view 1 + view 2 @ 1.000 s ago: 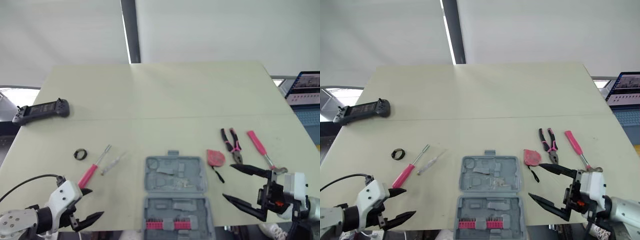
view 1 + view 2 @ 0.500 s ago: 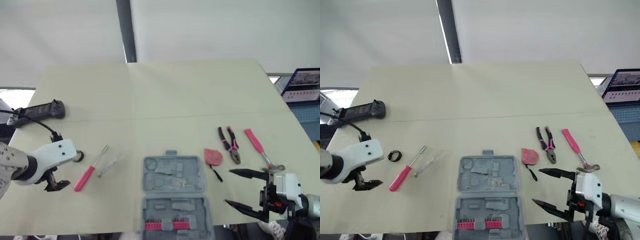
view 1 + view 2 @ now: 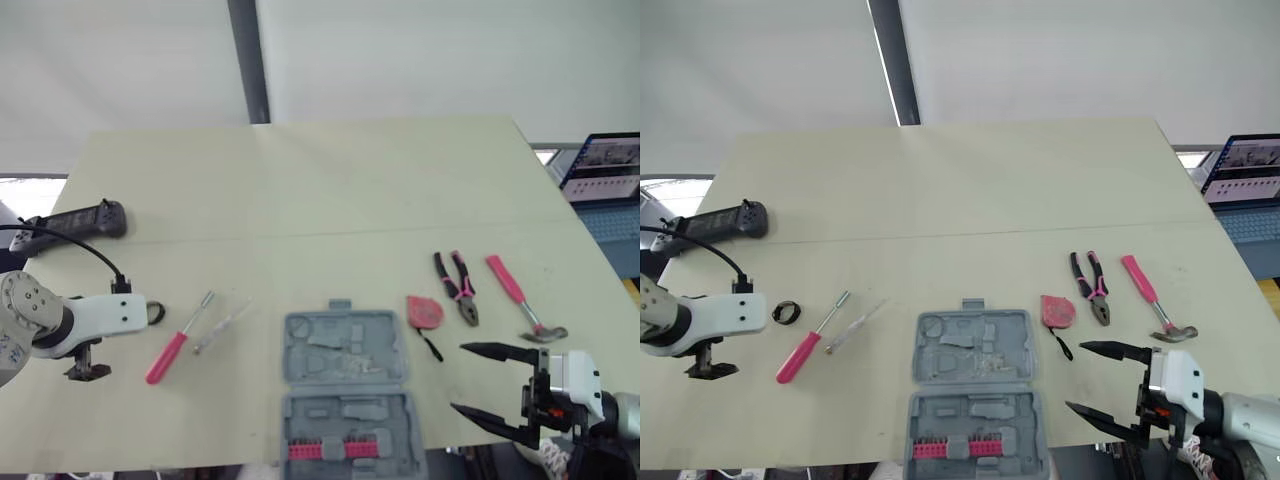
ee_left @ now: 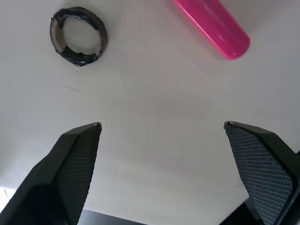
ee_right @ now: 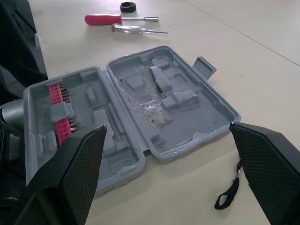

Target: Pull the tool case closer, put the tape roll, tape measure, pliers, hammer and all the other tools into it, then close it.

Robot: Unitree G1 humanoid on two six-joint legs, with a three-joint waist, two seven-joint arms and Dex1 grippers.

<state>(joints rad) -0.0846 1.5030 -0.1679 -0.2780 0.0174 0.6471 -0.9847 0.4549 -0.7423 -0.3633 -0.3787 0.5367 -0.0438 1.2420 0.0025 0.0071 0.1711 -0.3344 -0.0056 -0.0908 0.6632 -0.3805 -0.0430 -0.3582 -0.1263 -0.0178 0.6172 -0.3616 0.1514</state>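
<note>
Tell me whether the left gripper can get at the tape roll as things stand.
Probably yes: the left gripper is open over bare table, the tape roll lies just ahead, and the pink screwdriver sits aside.

table (image 3: pixel 380 190): pale green, seam across | wall (image 3: pixel 450 60): white, dark post (image 3: pixel 243 60) | laptop (image 3: pixel 608 168): right edge

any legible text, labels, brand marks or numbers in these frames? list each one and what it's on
No text can be read in any view.
Laptop screen: rows of content, too small to read.
Tape measure: any label is too small to read.
Tool case: plain grey moulded plastic, no lettering visible.
Handheld controller: no legible marking.
</note>
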